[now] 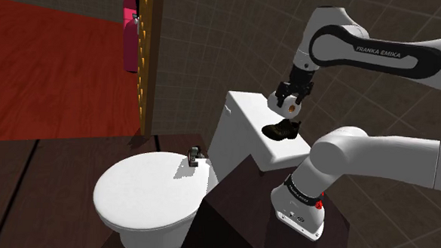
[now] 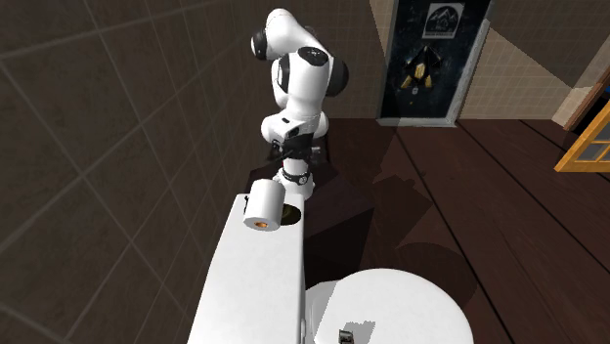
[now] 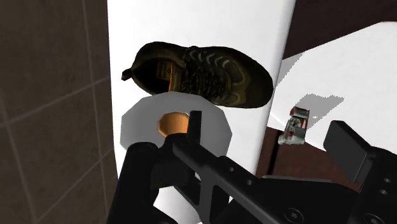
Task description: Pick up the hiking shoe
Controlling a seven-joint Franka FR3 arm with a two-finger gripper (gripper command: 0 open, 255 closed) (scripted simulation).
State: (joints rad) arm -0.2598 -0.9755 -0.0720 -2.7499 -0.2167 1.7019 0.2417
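Observation:
The hiking shoe is dark brown and olive with an orange lining. It sits upright on the white toilet tank lid, near the end closest to the arm. My black gripper hangs just above it, pointing down. A white paper roll with an orange core sits right under the fingers, above the shoe. In the wrist view the fingers stand wide apart and the gripper is open. The roll is close to one finger, and the shoe lies beyond it.
The tiled wall runs close behind the tank. Below the tank is the shut white toilet lid, with a small dark-and-white object on it near the tank. My dark stand is beside the toilet.

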